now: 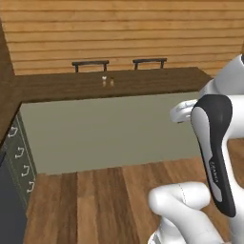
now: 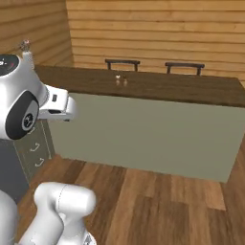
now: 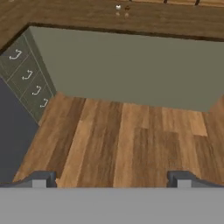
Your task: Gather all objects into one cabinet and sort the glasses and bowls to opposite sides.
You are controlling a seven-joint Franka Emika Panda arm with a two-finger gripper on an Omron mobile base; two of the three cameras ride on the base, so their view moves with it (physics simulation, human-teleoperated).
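Plank-wood floor (image 3: 127, 140) under spread dark fingers (image 3: 41, 179), smooth olive counter (image 3: 131, 65) beyond

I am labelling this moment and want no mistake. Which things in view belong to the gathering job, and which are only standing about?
For the job:
- gripper, open and holding nothing; no cup, bowl or wall cabinet can be made out

Only standing about:
- wooden counter
- two small shakers on it
- two chairs behind it
- drawers
- wooden floor

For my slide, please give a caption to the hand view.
Open claw above brown wooden plank floor, facing the grey-green counter front and drawer stack.
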